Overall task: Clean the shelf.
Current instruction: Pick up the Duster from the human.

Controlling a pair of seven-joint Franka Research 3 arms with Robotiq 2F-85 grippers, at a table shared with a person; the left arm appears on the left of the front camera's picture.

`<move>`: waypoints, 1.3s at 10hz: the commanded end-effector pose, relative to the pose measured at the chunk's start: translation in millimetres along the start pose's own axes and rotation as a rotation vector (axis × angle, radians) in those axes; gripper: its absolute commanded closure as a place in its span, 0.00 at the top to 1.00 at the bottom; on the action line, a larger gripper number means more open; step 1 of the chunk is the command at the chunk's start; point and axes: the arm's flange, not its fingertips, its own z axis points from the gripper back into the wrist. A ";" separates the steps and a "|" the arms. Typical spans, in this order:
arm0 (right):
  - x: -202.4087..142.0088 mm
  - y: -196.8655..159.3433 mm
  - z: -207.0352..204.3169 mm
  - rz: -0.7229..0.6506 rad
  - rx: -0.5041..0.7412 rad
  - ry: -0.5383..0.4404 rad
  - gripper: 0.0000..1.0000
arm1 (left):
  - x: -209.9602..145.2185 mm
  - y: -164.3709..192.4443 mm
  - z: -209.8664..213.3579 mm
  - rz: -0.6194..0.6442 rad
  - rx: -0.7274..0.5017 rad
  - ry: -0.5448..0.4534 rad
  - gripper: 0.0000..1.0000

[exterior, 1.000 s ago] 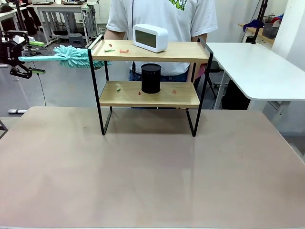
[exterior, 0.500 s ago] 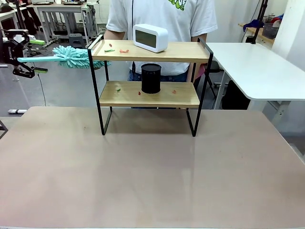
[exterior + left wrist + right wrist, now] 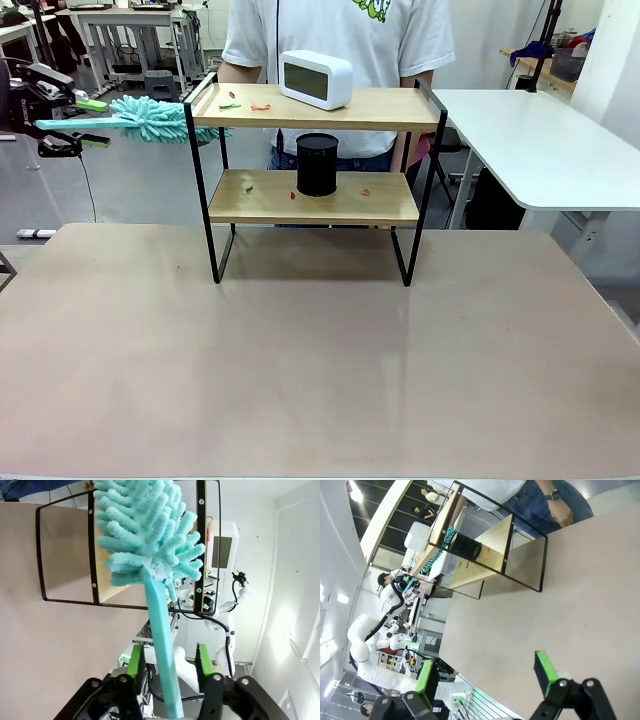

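Note:
The shelf (image 3: 390,108) stands at the table's far side, with small red and green scraps (image 3: 260,106) on its top board and more on the lower one (image 3: 364,192). A teal duster (image 3: 150,118) lies level in the air, its fluffy head against the shelf's left end. What bears its far end is hidden behind the shelf. My left gripper (image 3: 93,122) is at the far left, its fingers on either side of the duster's handle with gaps showing. In the left wrist view the duster (image 3: 150,530) runs up between the green pads (image 3: 136,661) toward the shelf frame (image 3: 201,555). My right gripper (image 3: 486,675) is open over the table.
A white clock (image 3: 316,79) sits on the top board and a black cup (image 3: 317,164) on the lower one. A person (image 3: 340,30) stands behind the shelf. A white side table (image 3: 540,140) is at the right. The brown table (image 3: 320,360) spreads in front.
My left gripper's fingers have drawn closer around the duster's handle and shifted slightly right. The duster and the right arm have not moved.

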 end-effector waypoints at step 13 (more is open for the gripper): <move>4.9 0.3 -1.1 0.027 0.017 -0.016 1.00 | -130.8 -52.6 41.9 -0.246 -0.047 0.128 0.00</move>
